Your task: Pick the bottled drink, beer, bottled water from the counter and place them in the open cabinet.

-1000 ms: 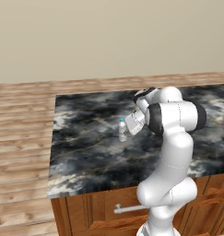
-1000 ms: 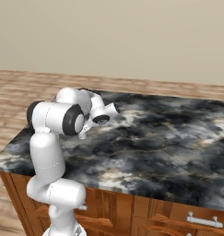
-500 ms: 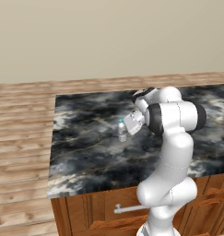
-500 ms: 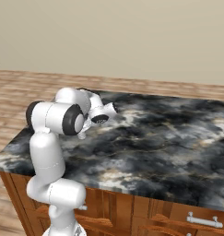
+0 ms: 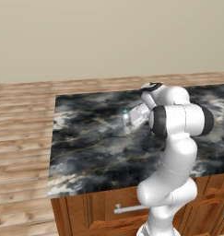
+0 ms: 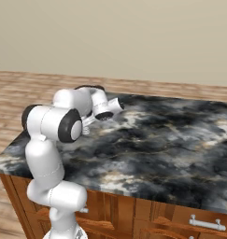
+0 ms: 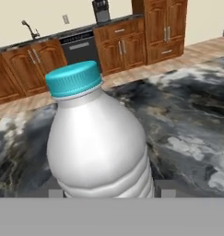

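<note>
The arm (image 5: 173,152) is glossy white all over, built of fat rounded segments that swell like bulbs at each bend. Black bands ring the joints, widest at the big drum-shaped elbow, which has black end caps on both sides. A thin dark seam edges the wrist. The claw (image 5: 134,117) housing is a pale grey-white block.

light: even, bright | shadows: faint | glare: none | sharpness: soft, low-resolution render

Since a second ago the end effector (image 5: 132,120) has closed around the bottled water (image 7: 98,138).
</note>
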